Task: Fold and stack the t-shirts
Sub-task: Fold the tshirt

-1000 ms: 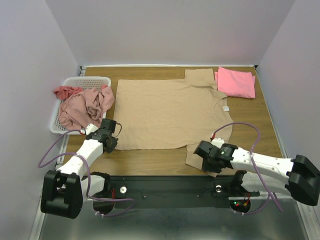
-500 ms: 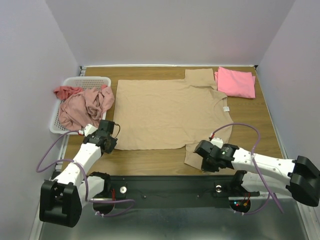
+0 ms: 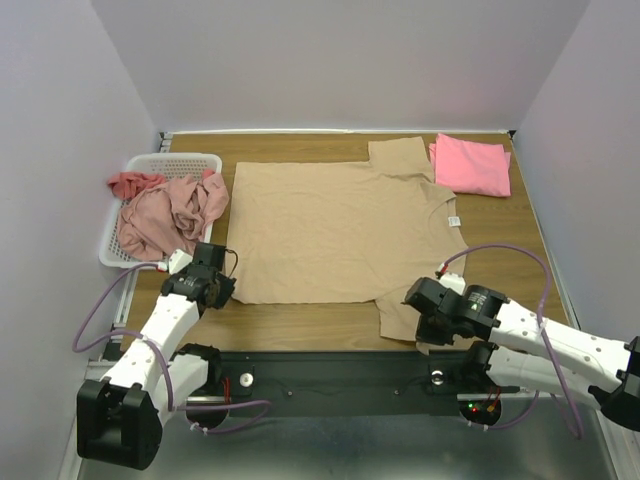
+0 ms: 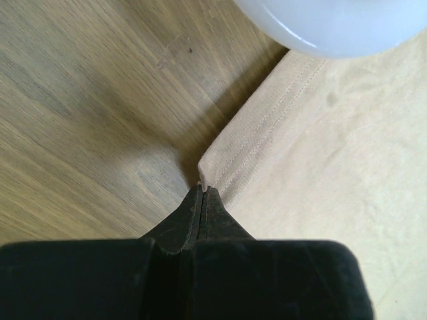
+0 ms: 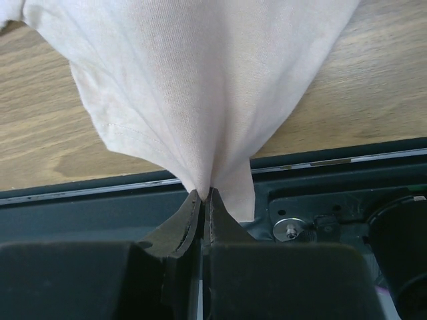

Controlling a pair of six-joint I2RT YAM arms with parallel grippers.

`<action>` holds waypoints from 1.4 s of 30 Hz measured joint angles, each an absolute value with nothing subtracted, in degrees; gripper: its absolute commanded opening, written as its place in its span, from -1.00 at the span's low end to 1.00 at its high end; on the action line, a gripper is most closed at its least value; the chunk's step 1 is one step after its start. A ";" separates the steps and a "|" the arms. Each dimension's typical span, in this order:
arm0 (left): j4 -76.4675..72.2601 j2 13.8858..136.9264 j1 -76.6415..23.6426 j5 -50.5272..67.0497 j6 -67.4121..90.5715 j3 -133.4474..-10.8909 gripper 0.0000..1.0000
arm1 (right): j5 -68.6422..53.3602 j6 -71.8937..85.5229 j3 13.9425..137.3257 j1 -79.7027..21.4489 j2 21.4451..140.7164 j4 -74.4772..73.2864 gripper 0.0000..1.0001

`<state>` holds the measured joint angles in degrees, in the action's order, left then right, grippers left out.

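**Both claws on the near edge:** A tan shirt (image 3: 340, 225) lies spread on the tabletop (image 3: 300, 318). Its long axis runs left to right, with the hem toward the basket (image 3: 170, 160) and the collar to the right. The left claw (image 4: 202, 190) is pinched tight on the near hem corner, low against the wood. The right claw (image 5: 203, 195) grips the near sleeve, cloth fanning out from its closed tips. The whole shirt lies beyond both claws, each arm at its own end of the near edge, so a fold would likely carry that edge toward the far one. A folded pink shirt (image 3: 472, 165) sits at the far right corner, and more shirts (image 3: 165, 215) fill the basket.
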<state>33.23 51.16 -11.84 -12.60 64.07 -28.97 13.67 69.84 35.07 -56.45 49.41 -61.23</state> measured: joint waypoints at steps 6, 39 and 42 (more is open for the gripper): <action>34.72 51.51 -11.84 -12.78 64.10 -30.15 -1.00 | 16.36 69.63 38.30 -56.45 51.92 -62.72 -0.99; 31.51 78.02 -10.90 -17.23 63.48 -54.48 -1.00 | 28.93 36.10 67.81 -29.43 84.09 -41.60 -0.99; 31.53 79.22 -10.22 -18.06 63.79 -55.55 -1.00 | 28.21 34.17 69.19 -27.77 85.21 -40.45 -0.99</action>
<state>31.53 79.22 -10.22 -18.06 63.79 -55.55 28.21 34.17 69.19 -27.77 85.21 -40.45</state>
